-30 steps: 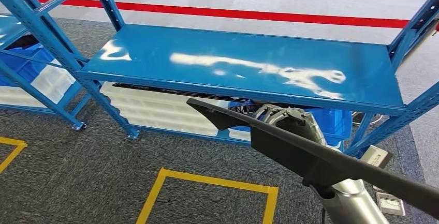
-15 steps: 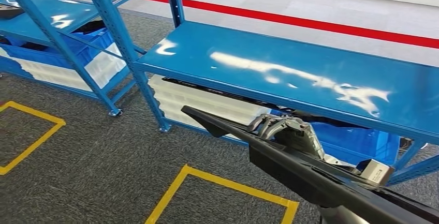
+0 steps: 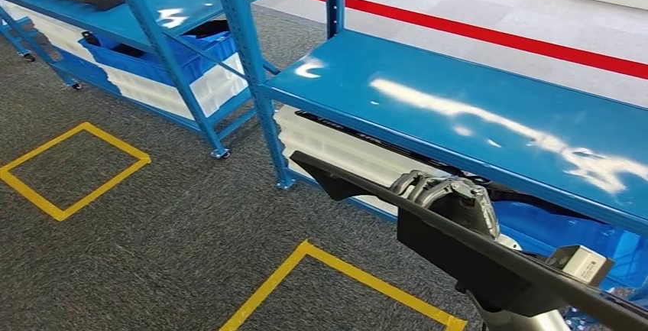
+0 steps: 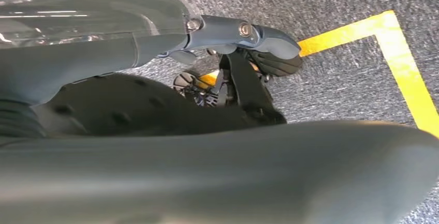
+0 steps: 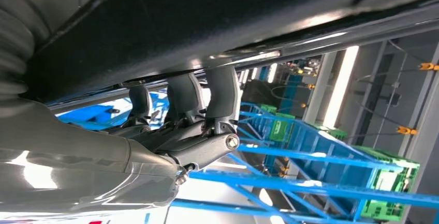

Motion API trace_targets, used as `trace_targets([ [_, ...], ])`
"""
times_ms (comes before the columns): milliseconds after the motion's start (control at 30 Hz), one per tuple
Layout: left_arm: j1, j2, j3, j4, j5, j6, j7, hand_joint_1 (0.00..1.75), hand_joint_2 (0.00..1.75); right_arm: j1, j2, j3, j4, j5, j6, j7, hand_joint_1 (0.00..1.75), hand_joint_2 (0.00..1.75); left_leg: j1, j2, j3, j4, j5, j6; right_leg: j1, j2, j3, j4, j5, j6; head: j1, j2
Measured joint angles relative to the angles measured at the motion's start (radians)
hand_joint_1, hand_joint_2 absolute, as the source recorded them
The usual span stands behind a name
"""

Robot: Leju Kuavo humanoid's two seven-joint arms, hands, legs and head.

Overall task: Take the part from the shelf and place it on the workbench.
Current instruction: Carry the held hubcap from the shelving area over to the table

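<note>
Head view shows the right hand (image 3: 447,197) gripping a long black part (image 3: 428,228), its fingers (image 3: 416,184) curled over the top edge. The part is a slim, matte plastic strip with a pointed, tapered end and a deeper boxy section below the hand; it slants across the grey carpet in front of the blue shelf (image 3: 458,113), not touching it. In the right wrist view the fingers (image 5: 220,92) hook onto the part's (image 5: 207,22) glossy dark underside. The left hand (image 4: 243,32) holds nothing.
</note>
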Motion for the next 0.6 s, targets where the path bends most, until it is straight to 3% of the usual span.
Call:
trace_targets([
  [67, -0.002, 0.000, -0.003, 0.000, -0.004, 0.001, 0.006, 0.00, 1.75, 0.012, 0.000, -0.012, 0.000, 0.002, 0.003, -0.005, 1.75, 1.75, -0.013, 0.026, 0.008, -0.029, -0.003, 0.016, 0.005, -0.022, 0.007, -0.005, -0.006, 0.012, 0.000, 0.000],
  [133, 0.000, 0.001, -0.006, 0.000, -0.006, 0.002, 0.009, 0.00, 1.75, 0.022, 0.003, -0.020, -0.001, 0.004, 0.005, -0.009, 1.75, 1.75, -0.014, 0.003, 0.011, -0.038, -0.003, 0.031, 0.004, -0.039, 0.023, -0.014, -0.012, 0.024, 0.001, 0.000],
  [200, 0.000, 0.003, -0.009, 0.000, -0.012, 0.000, 0.008, 0.00, 1.75, 0.030, 0.006, -0.027, -0.001, 0.006, 0.009, -0.015, 1.75, 1.75, -0.010, -0.024, 0.024, -0.052, 0.000, 0.046, 0.002, 0.003, 0.020, 0.021, -0.042, 0.027, 0.001, 0.000],
  [267, -0.005, 0.003, -0.012, 0.000, -0.017, -0.004, 0.004, 0.00, 1.75, 0.042, 0.007, -0.038, 0.000, 0.010, 0.012, -0.021, 1.75, 1.75, -0.010, -0.054, 0.032, -0.058, 0.000, 0.057, 0.005, 0.071, -0.037, 0.139, -0.100, 0.021, 0.002, 0.000],
  [333, -0.010, 0.003, -0.014, 0.000, -0.017, -0.009, 0.000, 0.00, 1.75, 0.052, 0.007, -0.048, 0.001, 0.013, 0.017, -0.023, 1.75, 1.75, -0.014, -0.088, 0.036, -0.057, -0.003, 0.064, 0.012, 0.096, -0.108, 0.251, -0.128, 0.015, 0.002, 0.000],
  [367, -0.010, 0.004, -0.014, 0.000, -0.017, -0.011, -0.001, 0.00, 1.75, 0.054, 0.007, -0.051, 0.001, 0.014, 0.019, -0.023, 1.75, 1.75, -0.016, -0.104, 0.040, -0.057, -0.005, 0.065, 0.015, 0.100, -0.124, 0.260, -0.112, 0.013, 0.002, 0.000],
  [400, -0.009, 0.004, -0.014, 0.000, -0.017, -0.011, -0.002, 0.00, 1.75, 0.054, 0.007, -0.053, 0.001, 0.015, 0.021, -0.024, 1.75, 1.75, -0.018, -0.119, 0.045, -0.056, -0.007, 0.066, 0.016, 0.103, -0.121, 0.230, -0.077, 0.010, 0.002, 0.000],
  [467, -0.009, 0.004, -0.014, 0.000, -0.016, -0.012, -0.003, 0.00, 1.75, 0.054, 0.007, -0.055, 0.000, 0.015, 0.023, -0.025, 1.75, 1.75, -0.019, -0.149, 0.053, -0.053, -0.015, 0.063, 0.016, 0.136, -0.085, 0.107, 0.011, 0.005, 0.002, 0.000],
  [500, -0.011, 0.004, -0.014, 0.000, -0.016, -0.013, -0.004, 0.00, 1.75, 0.055, 0.007, -0.056, 0.000, 0.016, 0.023, -0.025, 1.75, 1.75, -0.019, -0.164, 0.053, -0.049, -0.018, 0.060, 0.014, 0.158, -0.068, 0.054, 0.037, 0.003, 0.002, 0.000],
  [567, -0.012, 0.004, -0.014, 0.000, -0.016, -0.016, -0.008, 0.00, 1.75, 0.055, 0.007, -0.059, -0.002, 0.018, 0.025, -0.027, 1.75, 1.75, -0.017, -0.188, 0.045, -0.044, -0.021, 0.052, 0.014, 0.185, -0.056, 0.013, 0.045, -0.001, 0.002, 0.000],
  [600, -0.011, 0.005, -0.014, 0.000, -0.016, -0.017, -0.010, 0.00, 1.75, 0.054, 0.007, -0.060, -0.004, 0.018, 0.025, -0.028, 1.75, 1.75, -0.015, -0.199, 0.042, -0.044, -0.020, 0.049, 0.015, 0.178, -0.053, 0.009, 0.044, -0.003, 0.002, 0.000],
])
